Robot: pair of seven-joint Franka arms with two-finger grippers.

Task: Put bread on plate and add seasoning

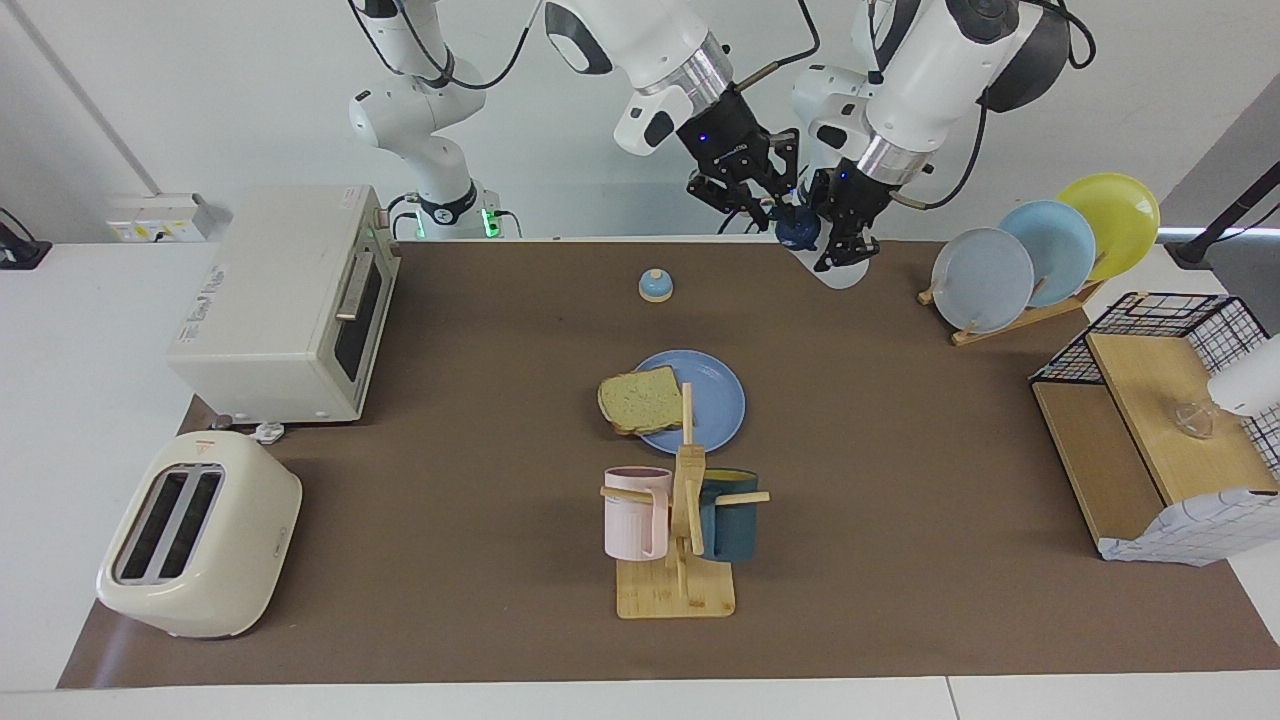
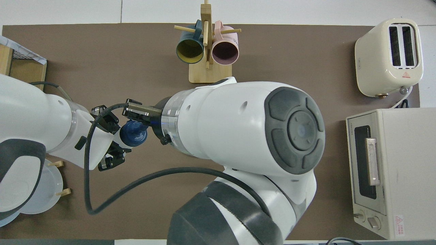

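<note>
Facing view: we hold the bottle [image 1: 800,228] clamped in our left gripper [image 1: 838,235], up above the bell [image 1: 655,285], while our right gripper [image 1: 768,205] reaches its cap (grip unclear). Bread [image 1: 641,400] overhangs the plate [image 1: 715,400] rim; uncapping and carrying over come next.

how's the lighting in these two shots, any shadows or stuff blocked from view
Facing view: even light, soft shadows under the toaster and the mug rack; the bread and plate show plainly. Overhead view: the right arm fills the middle and hides both; the seasoning cap shows.
</note>
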